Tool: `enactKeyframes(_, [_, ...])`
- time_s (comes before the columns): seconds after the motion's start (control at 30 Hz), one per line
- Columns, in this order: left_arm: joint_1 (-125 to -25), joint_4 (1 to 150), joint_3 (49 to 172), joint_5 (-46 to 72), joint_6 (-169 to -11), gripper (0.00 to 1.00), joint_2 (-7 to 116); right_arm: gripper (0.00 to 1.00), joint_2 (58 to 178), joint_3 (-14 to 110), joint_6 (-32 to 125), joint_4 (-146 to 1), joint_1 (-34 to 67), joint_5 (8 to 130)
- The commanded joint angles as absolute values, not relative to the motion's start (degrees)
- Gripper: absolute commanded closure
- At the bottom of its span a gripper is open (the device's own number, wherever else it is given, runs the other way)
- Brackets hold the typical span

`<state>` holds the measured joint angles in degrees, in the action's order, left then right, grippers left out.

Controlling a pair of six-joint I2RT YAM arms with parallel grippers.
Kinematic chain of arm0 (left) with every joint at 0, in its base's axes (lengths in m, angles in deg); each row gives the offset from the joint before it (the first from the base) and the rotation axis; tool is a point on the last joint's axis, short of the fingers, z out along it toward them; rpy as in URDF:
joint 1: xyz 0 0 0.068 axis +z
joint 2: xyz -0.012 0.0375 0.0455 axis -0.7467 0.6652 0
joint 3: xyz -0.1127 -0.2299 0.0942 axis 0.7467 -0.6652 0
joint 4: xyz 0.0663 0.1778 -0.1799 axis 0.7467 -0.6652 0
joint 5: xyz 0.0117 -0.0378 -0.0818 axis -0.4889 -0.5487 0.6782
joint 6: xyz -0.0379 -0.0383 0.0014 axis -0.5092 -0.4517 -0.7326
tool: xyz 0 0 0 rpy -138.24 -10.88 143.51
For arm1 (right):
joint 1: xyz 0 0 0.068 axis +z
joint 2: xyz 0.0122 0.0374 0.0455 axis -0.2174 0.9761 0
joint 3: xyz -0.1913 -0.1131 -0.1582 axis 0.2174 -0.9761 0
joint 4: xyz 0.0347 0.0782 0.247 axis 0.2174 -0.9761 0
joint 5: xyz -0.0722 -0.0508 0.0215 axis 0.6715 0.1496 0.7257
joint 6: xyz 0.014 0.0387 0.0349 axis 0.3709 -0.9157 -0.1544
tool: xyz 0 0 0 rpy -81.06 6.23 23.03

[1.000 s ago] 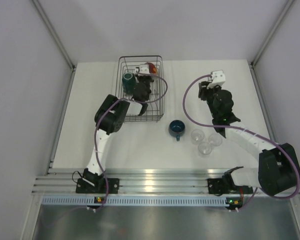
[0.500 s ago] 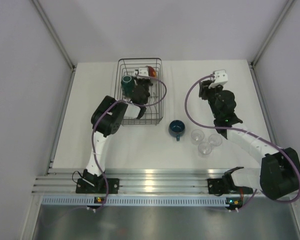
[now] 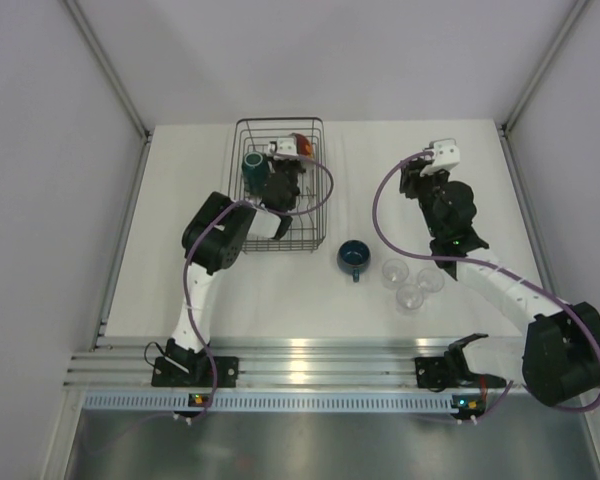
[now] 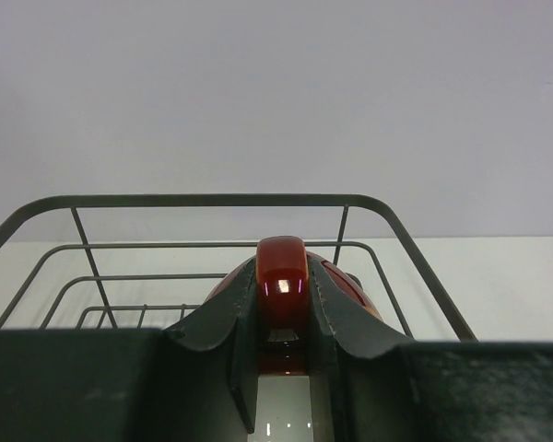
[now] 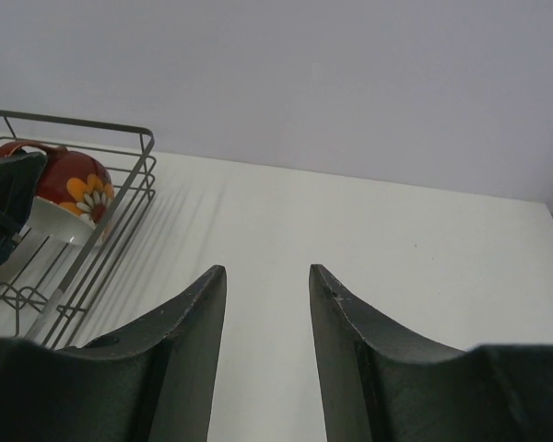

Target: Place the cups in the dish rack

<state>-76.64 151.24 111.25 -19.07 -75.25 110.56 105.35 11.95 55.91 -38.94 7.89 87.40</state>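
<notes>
- Left end effector (image 4: 282,318): the jaws are nearly closed. The two dark fingers pinch the glossy handle of the red patterned ceramic cup (image 4: 282,281).
- Red patterned ceramic cup: its body lies directly ahead of the left fingertips, inside the rectangular dark metal wire dish rack (image 4: 212,199). The right wrist view shows it tipped, with an orange-and-white flower on its side and part of the white interior showing. Whether it rests on the rack floor cannot be told.
- Teal mug with white inside (image 3: 253,162): it stands within the rack walls, just to the left of the left end effector. Its round base faces the overhead camera.
- Right end effector (image 5: 265,276): the jaws are parted about halfway, with nothing between them. Bare white table (image 5: 415,267) lies ahead of the fingertips. The rack and the red cup sit ahead and to the left, well apart from this end effector.
- Small dark-blue handled cup (image 3: 354,256): it stands on the table outside the rack, beside the rack's near right corner. It is behind the right end effector and to its left, toward the arm bases.
- Three tiny clear glasses (image 3: 394,271): they are clustered on the table just to the right of the dark-blue cup, behind the right end effector and beside that arm's forearm.
</notes>
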Motion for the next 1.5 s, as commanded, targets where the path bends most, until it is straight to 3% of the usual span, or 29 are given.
enactKeyframes(0.0, [-77.1,158.7,108.1,-20.6,-74.8,1.0,110.5,0.58,104.3,13.3,55.1,-38.0,6.8,86.4])
enactKeyframes(0.43, [-77.1,155.6,105.1,-18.7,-76.0,1.0,108.3,0.57,104.2,13.4,54.5,-38.3,6.8,86.2])
enactKeyframes(0.93, [-77.0,139.6,106.1,-13.9,-80.4,1.0,104.4,0.57,101.9,12.7,54.1,-39.2,6.7,86.1])
enactKeyframes(1.47, [-77.0,132.2,102.3,-10.5,-82.4,1.0,99.6,0.57,99.2,10.7,52.2,-39.2,6.8,86.3])
